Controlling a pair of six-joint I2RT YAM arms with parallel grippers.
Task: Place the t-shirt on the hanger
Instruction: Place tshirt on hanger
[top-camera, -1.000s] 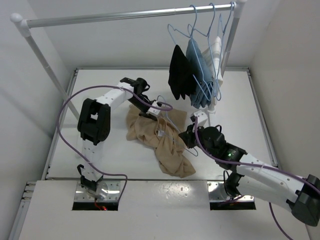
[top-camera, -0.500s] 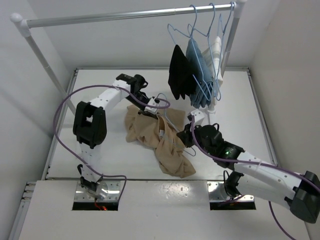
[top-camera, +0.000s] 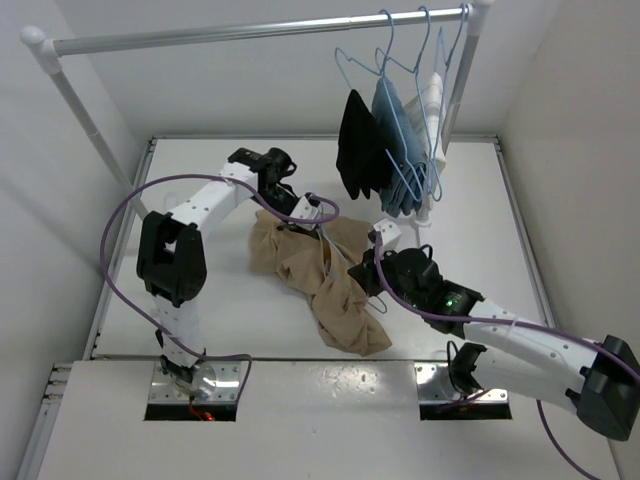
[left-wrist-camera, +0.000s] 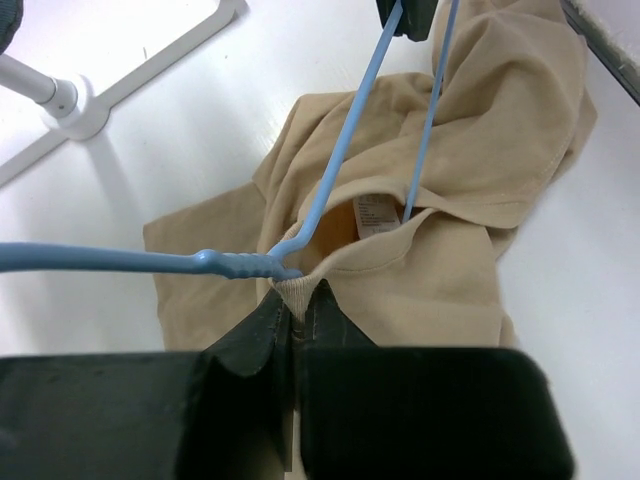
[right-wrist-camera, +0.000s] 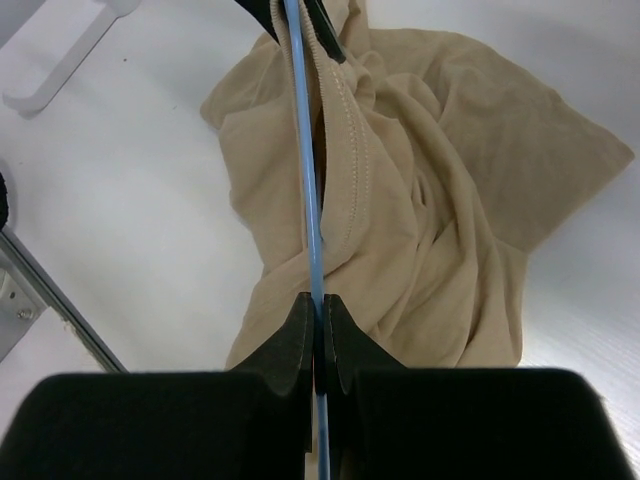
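The tan t-shirt (top-camera: 330, 290) lies crumpled on the white table between my arms. My left gripper (top-camera: 298, 218) is shut on its ribbed collar, as the left wrist view (left-wrist-camera: 293, 296) shows, with the white label (left-wrist-camera: 373, 213) just beyond. The light-blue hanger (left-wrist-camera: 340, 160) runs from beside the collar toward my right gripper (top-camera: 362, 268), one wire passing into the neck opening. In the right wrist view my right gripper (right-wrist-camera: 316, 300) is shut on a hanger wire (right-wrist-camera: 308, 180) that runs straight ahead over the shirt (right-wrist-camera: 430, 200).
A clothes rack rail (top-camera: 250, 30) spans the back. At its right end hang a black garment (top-camera: 358, 145), a blue denim garment (top-camera: 398, 140), a white cloth (top-camera: 432, 95) and spare blue hangers (top-camera: 355, 65). A white rack foot (left-wrist-camera: 80, 110) rests on the table.
My left arm has risen, its gripper now shut on the collar. My right gripper has stayed almost in place with the hanger. The shirt lies nearly as before between them.
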